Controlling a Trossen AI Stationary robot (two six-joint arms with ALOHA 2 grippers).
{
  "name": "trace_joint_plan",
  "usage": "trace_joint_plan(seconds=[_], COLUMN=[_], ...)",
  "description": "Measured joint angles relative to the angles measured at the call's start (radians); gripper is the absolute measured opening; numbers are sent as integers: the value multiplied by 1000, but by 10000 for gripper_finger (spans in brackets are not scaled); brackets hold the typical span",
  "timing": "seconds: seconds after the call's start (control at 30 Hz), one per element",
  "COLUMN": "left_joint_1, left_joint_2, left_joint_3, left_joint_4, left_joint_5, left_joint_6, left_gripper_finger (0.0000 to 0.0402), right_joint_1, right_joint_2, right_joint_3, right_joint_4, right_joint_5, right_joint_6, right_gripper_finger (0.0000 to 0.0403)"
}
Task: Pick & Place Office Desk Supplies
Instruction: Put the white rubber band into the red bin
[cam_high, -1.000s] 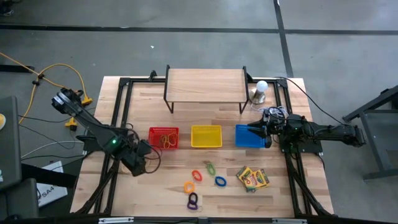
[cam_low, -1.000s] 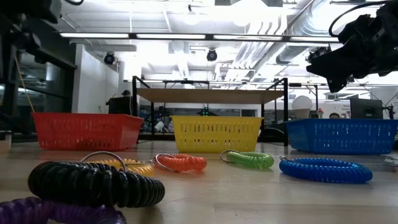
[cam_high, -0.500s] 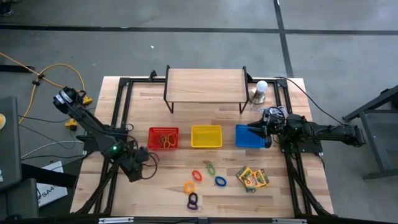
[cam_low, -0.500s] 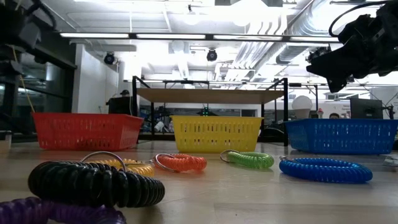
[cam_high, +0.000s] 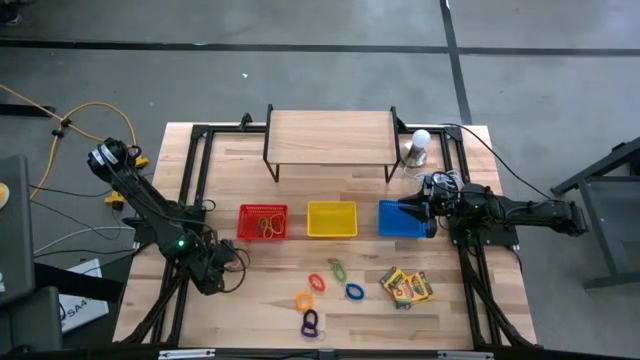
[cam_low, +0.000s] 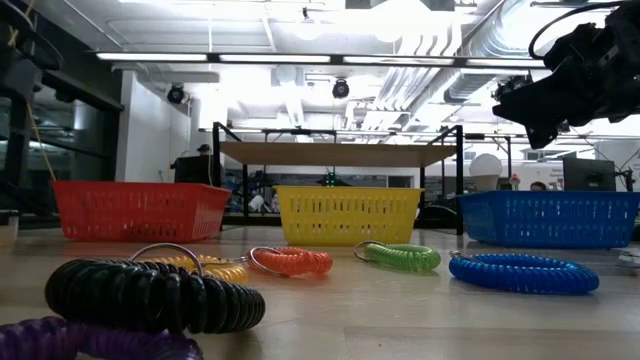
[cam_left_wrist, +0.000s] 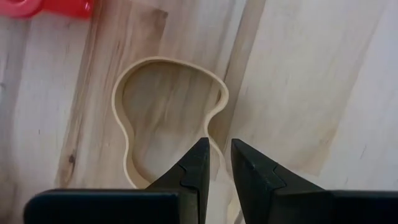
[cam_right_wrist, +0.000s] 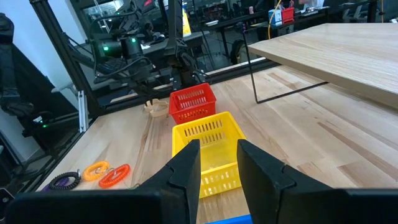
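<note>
Pulling back toward its own edge of the counter, the left gripper has slid away from the red basket over the last second and now sits low over bare wood, well to the side of that basket. Its wrist view shows the fingers drawn close with only a slim gap, set right at the near curve of a loose tan rubber band lying flat on the counter; whether the band is actually pinched I cannot tell. To me that reads as lining up for a pick of this stray band, which likely belongs with the bands already in the red basket.

The right gripper has not budged: it hangs above the blue basket, fingers narrowly apart and holding nothing.

Still out on the counter are the coiled rings, orange, green, blue, yellow and purple, with the crayon boxes just beside them.
</note>
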Motion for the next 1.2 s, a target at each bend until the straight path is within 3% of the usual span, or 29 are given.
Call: trace_joint_plan(seconds=[0.3, 0.97, 1.2], left_joint_1=[0, 0, 0], left_joint_2=[57, 129, 129], left_joint_3=[0, -1, -1], left_joint_4=[14, 60, 59], left_joint_5=[15, 24, 26], left_joint_6=[-120, -157, -157], left_gripper_finger=[63, 62, 31], right_joint_1=[0, 0, 0], right_joint_2=[0, 0, 0], right_joint_3=[0, 0, 0], right_joint_4=[0, 0, 0], right_joint_5=[0, 0, 0], right_joint_6=[0, 0, 0], right_gripper_finger=[94, 94, 94])
